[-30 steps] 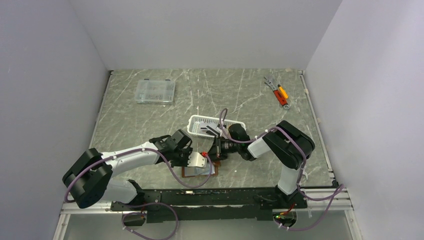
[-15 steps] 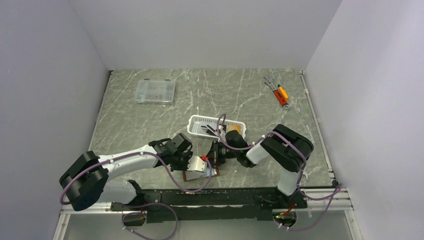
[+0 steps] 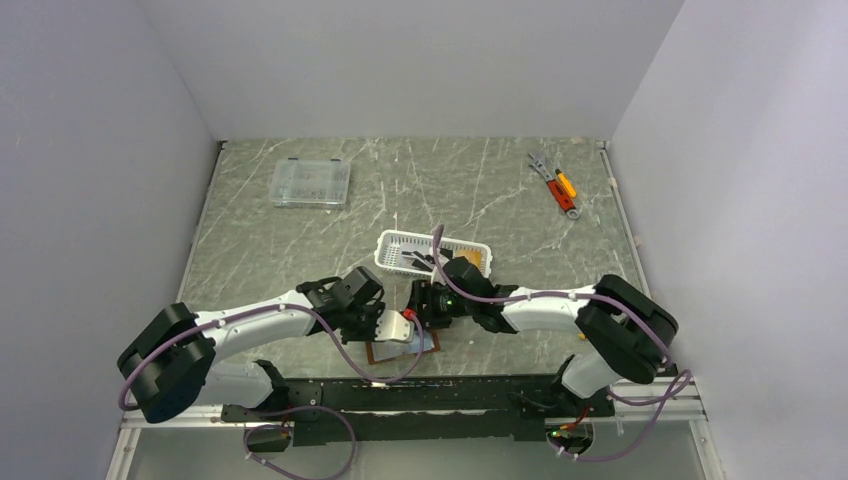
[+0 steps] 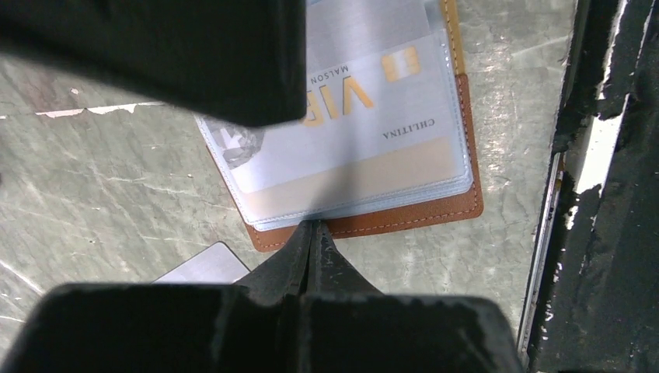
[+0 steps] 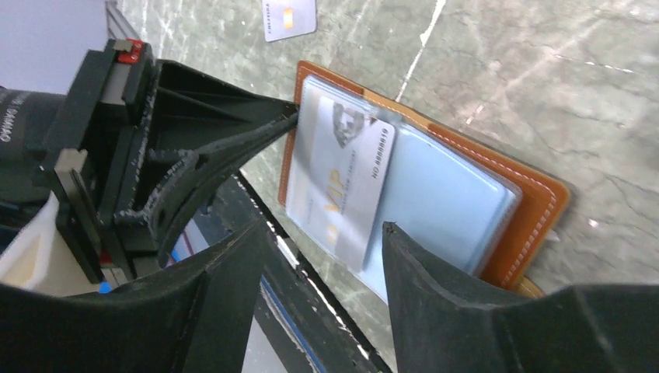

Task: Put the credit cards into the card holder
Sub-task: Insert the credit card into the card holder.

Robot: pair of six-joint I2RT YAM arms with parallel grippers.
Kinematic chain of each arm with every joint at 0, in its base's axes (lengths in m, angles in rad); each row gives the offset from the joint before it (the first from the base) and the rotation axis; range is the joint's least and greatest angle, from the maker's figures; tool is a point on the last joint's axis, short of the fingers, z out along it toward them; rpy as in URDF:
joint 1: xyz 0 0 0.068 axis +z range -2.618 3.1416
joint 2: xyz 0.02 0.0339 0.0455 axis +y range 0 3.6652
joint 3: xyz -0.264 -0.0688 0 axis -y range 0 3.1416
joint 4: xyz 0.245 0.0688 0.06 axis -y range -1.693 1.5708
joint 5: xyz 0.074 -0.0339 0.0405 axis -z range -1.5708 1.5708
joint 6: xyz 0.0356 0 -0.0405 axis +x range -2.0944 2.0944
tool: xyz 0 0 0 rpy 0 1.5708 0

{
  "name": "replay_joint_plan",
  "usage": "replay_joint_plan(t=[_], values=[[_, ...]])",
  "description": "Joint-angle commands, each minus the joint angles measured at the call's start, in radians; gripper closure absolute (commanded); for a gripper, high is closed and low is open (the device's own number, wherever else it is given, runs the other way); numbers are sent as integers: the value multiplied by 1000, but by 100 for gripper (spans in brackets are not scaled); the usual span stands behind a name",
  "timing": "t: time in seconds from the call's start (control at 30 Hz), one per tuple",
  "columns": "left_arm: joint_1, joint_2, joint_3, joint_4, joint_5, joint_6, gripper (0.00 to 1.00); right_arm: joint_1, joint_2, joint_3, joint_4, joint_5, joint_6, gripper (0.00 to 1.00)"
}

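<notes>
The card holder (image 4: 404, 221) lies open on the table near the front edge, brown leather with pale blue sleeves (image 5: 443, 202). A grey-white credit card (image 5: 350, 179) marked VIP sits in its top clear sleeve, one end toward the right fingers. My left gripper (image 4: 313, 225) is shut, its tips pressing on the holder's edge. My right gripper (image 5: 322, 229) hangs open just above the holder with nothing between its fingers. Another grey card (image 4: 203, 264) lies flat beside the holder. More credit cards, black ones and an orange one (image 3: 474, 258), sit in the white basket (image 3: 390, 250).
A clear plastic compartment box (image 3: 311, 182) stands at the back left. Small hand tools (image 3: 555, 184) lie at the back right. The black front rail (image 4: 614, 186) runs close beside the card holder. Both arms crowd the near middle of the table.
The right gripper has opened and let go of the grey-white card, now in the holder's sleeve. Its elbow has swung out to the right. The left gripper has shut fully.
</notes>
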Motion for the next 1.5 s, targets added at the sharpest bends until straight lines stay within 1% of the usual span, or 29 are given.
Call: replay_joint_plan(t=[0.0,0.07,0.13,0.23,0.37,0.47,0.67,0.8,0.87,0.9,0.93,1.03,1.1,1.27,1.47], values=[[18,-25,-9,-14,32,-23,100,18,-65,-17,-124,80,-43,44],[20,-33,-8,-13,38,-23,100,34,-66,-10,-129,104,-45,49],[21,-37,-6,-13,46,-21,100,53,-42,28,-157,122,-60,57],[21,-33,-2,-15,47,-11,100,76,13,89,-203,139,-80,73],[21,-39,-10,-10,36,1,100,96,36,120,-250,177,-88,94],[20,-42,-19,-5,44,3,100,119,66,152,-250,171,-102,100],[21,-47,-15,5,61,1,100,148,132,233,-235,106,-144,100],[21,-35,-4,10,63,2,100,147,110,236,-233,76,-152,100],[21,-34,-5,13,59,5,100,131,71,220,-269,110,-146,99],[21,-36,-7,11,55,8,100,118,31,199,-275,138,-139,95],[21,-38,-10,12,50,11,100,105,5,179,-289,163,-135,94],[21,-50,-20,10,35,22,100,94,-21,155,-371,229,-151,100],[20,-53,-19,8,32,21,100,95,3,160,-396,238,-158,100],[21,-53,-22,12,30,15,100,109,68,169,-380,227,-154,100],[19,-58,-38,24,35,14,100,143,130,224,-388,213,-171,100]])
